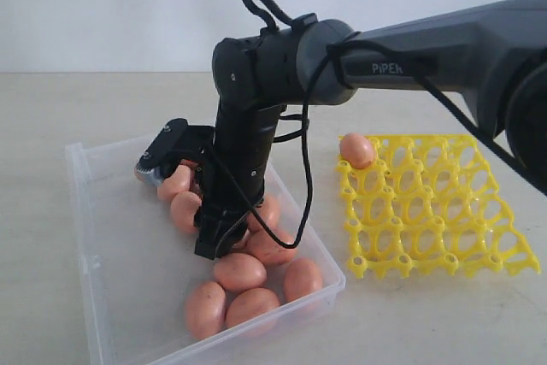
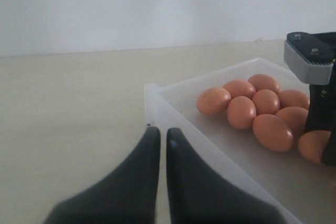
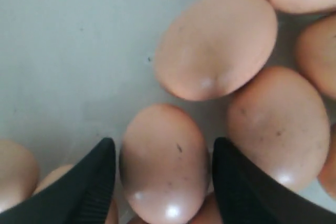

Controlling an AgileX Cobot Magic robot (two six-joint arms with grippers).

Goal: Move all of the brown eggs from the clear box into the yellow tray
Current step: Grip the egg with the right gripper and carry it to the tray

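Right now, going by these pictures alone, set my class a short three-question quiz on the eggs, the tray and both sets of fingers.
1. True or false: the yellow tray holds three brown eggs.
2. Where are the right gripper's fingers? A: either side of one brown egg in the clear box. B: above the tray. C: gripping the tray's rim.
3. Fill in: the left gripper's fingers are ___ (open or shut).
Key: 1 false, only one egg sits there, in a corner cup. 2 A. 3 shut.
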